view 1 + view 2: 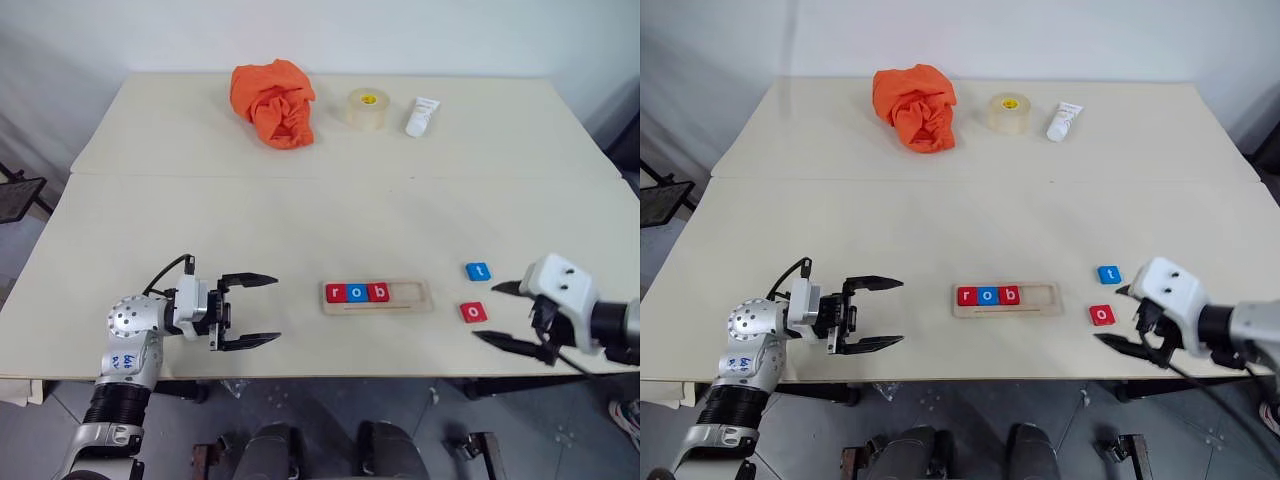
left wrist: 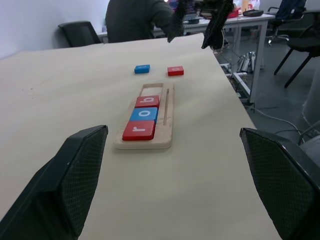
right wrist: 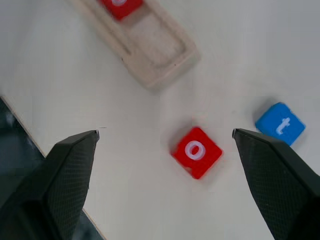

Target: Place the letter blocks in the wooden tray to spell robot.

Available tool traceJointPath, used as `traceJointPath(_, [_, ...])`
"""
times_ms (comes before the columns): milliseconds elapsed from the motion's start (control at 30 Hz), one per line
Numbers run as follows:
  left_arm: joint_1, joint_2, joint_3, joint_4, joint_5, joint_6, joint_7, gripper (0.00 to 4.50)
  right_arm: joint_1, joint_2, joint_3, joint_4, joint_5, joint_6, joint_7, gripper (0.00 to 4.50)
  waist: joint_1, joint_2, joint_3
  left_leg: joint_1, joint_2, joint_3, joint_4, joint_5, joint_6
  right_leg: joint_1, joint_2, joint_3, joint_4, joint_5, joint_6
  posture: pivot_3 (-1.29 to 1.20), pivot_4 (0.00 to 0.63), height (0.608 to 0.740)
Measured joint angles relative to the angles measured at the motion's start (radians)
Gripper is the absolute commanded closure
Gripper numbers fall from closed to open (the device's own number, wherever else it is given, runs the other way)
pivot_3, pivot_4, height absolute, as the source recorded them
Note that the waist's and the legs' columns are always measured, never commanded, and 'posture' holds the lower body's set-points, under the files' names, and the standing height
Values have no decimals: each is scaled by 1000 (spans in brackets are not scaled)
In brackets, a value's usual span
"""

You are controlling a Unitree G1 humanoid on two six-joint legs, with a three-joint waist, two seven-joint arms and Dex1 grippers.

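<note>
Wooden tray (image 1: pixel 377 297) near the front edge of the bench (image 1: pixel 300 215), holding red r block (image 1: pixel 336 293), blue o block (image 1: pixel 357 293) and red b block (image 1: pixel 378 292) touching in a row at its left end. Loose on the bench right of the tray: blue t block (image 1: pixel 478 271), red o block (image 1: pixel 473 312) just in front of it. Left claw (image 1: pixel 262 311) spread wide and empty, left of the tray; right claw (image 1: pixel 492 314) spread wide and empty, beside the red o block.

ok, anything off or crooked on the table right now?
Nothing damaged or spilled. The wooden tray holds r, o, b in a straight row. The red o block and blue t block lie loose to the tray's right, each turned slightly askew. Both claws are open and empty.
</note>
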Motion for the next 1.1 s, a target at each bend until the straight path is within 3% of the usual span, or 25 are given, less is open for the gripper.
traceJointPath(200, [37, -4, 1, -16, 0, 2, 4, 0, -204, -31, 216, 243, -104, -205, 164, 19, 2, 0, 0, -1, 0, -1, 0, 0, 0, -1, 0, -2, 0, 0, 0, 0, 150, 740])
traceJointPath(433, [106, 3, 10, -89, -1, 11, 42, 0, -354, -9, 359, 398, -203, -332, 254, 19, -1, 0, 0, -1, 1, -1, 0, 0, 0, 0, -1, -2, 0, 0, 0, 0, 150, 740])
traceJointPath(800, [178, 16, 21, -171, -1, 31, 93, 0, -414, 50, 471, 529, -300, -455, 317, 19, 1, 0, 0, -1, 0, -1, 1, 0, 0, 0, -1, -2, 1, 0, 0, 0, 150, 740])
traceJointPath(900, [193, 17, 22, -184, -1, 36, 104, 0, -432, 60, 478, 558, -320, -486, 321, 602, 0, 0, 0, -1, 1, -1, 1, 0, 0, 0, -1, -2, 1, 0, 0, 0, 150, 740])
traceJointPath(1100, [196, 19, 23, -200, -1, 41, 115, 0, -464, 80, 488, 599, -340, -517, 333, 2554, 0, 0, 0, 0, 1, -2, 3, 0, 0, 2, -1, -2, 0, 0, 0, 0, 150, 740])
